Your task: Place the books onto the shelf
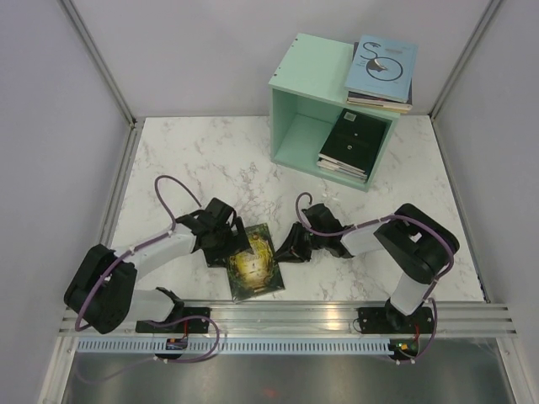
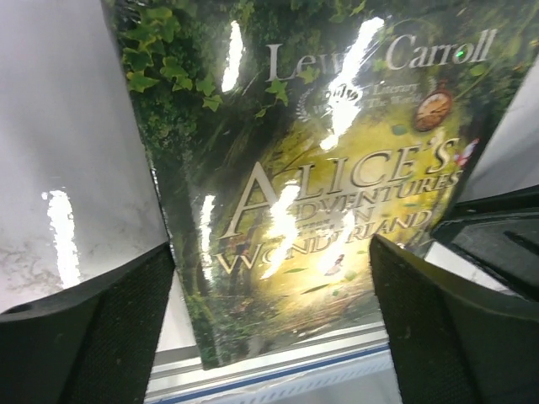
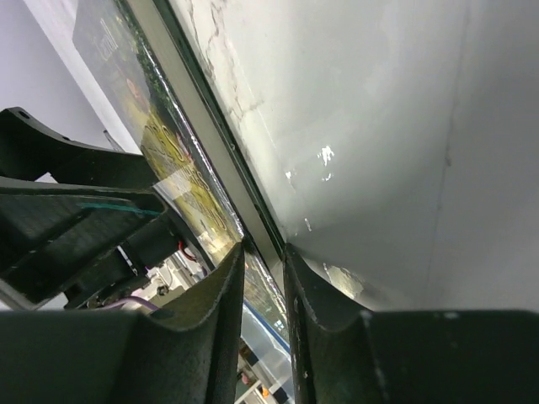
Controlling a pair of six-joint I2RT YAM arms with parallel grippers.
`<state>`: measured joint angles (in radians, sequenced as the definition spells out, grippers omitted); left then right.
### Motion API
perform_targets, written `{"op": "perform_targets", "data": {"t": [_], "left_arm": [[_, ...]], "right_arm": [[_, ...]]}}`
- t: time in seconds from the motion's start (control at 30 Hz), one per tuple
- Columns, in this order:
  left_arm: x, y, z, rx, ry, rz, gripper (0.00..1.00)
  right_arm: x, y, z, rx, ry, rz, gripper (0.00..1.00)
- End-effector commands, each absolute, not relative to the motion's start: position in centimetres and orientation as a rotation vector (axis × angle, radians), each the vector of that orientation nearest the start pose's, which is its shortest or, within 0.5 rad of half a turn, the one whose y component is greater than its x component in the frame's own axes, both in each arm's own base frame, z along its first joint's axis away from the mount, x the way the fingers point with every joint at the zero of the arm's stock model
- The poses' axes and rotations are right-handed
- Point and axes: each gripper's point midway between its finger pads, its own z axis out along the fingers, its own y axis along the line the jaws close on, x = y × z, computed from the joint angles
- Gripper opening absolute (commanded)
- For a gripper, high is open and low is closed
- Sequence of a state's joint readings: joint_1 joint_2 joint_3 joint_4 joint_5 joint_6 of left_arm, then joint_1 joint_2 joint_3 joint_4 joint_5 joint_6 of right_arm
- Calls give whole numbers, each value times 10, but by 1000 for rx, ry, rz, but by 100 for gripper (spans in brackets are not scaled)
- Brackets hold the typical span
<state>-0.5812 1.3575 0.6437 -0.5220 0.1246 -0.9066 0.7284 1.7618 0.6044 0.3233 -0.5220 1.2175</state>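
Top external view: the green-gold book [image 1: 254,273] lies on the marble table [image 1: 194,151] near the arm bases, well apart from the shelf [image 1: 307,67], which stands at about 1 o'clock from it. The right claw [image 1: 289,248] meets the book's 3 o'clock edge. In the right wrist view its fingers [image 3: 210,320] stand narrow with the cover's edge running into the slit between them, so it appears to pinch that edge. That is probably the only purchase a thin book lying flat gives. The left claw [image 1: 234,240] hangs over the 10 o'clock corner. In the left wrist view its fingers [image 2: 101,328] are spread wide with the cover below them and nothing gripped, which I judge is readiness to steady or take the book once the edge rises.

Inside the shelf a black book [image 1: 352,143] tops a stack on the 3 o'clock side, leaving room at 9 o'clock. A light blue book [image 1: 383,63] lies on the roof. The stack inside narrows the opening.
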Motion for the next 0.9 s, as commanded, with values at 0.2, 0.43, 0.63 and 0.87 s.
{"op": "perform_targets", "data": {"t": [0.2,0.43,0.63,0.87], "left_arm": [[181,-275,47,-480,2483,-1405,100],[171,-282,50,-450,2344,-1648,97],[150,-272,36,-492,2341,-1713,71],[135,-271,23,-434,2445,-1702,3]], "right_arm": [[124,281,-42,359,3069,991,31],[118,258,-62,342,3154,842,31],[141,235,-64,384,3168,760,30],[188,224,-41,429,3077,760,29]]}}
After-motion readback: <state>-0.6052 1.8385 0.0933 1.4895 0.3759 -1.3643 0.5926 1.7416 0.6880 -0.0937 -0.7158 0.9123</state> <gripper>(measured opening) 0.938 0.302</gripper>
